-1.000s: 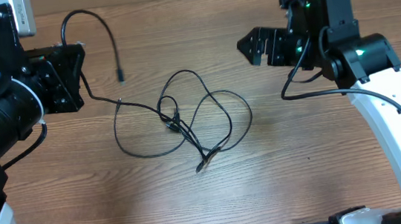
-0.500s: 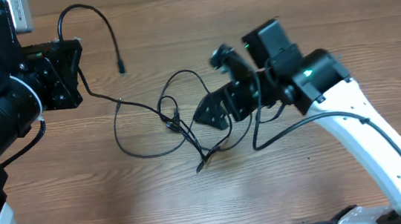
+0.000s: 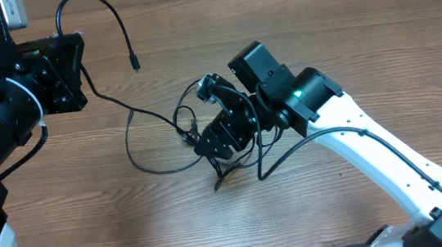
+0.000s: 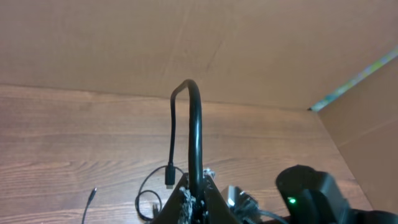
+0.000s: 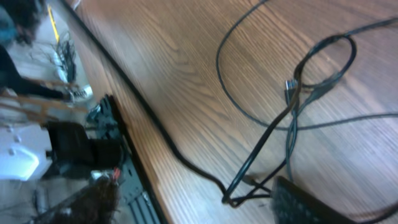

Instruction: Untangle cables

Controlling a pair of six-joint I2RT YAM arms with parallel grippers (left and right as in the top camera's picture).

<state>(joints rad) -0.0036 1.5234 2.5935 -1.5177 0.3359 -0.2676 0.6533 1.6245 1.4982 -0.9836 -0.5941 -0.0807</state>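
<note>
Worktop [image 3: 344,45]: brown wood grain — cables [image 3: 155,159] tangled mid-surface.
Wall [image 4: 124,37]: plain brown board.
Left gripper [image 4: 196,193]: pinches one of the cables.
Right gripper [image 3: 210,141]: over the tangle — spread unclear.

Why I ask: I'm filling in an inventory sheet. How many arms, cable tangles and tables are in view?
Arms: 2, left arm and right arm
Cables: 1 tangle, strands too entwined to count apart
Table: 1
Total: 4
</note>
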